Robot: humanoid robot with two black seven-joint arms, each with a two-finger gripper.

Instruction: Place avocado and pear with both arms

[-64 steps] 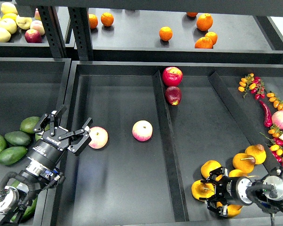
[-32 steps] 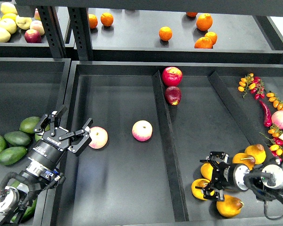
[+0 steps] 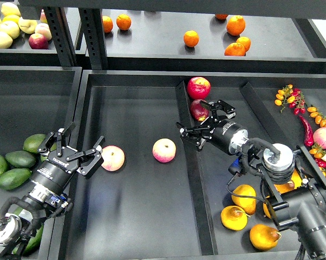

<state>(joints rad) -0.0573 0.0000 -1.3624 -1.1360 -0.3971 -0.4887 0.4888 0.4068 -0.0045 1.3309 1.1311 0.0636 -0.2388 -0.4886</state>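
Both pincers gape empty: left beside bin wall, right over divider.

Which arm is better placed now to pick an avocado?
The left. Its open tool hangs empty beside the avocados at the left edge, while the right tool, also open and empty, is far across the tray near the dark red fruit.

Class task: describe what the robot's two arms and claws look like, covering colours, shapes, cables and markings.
Both arms are black, built of round segments with silver metal rings at the joints. Loose black cables loop beside each arm. The left claw has two black fingers and small white lettering on its body. The right claw matches it, behind a silver-ringed wrist.
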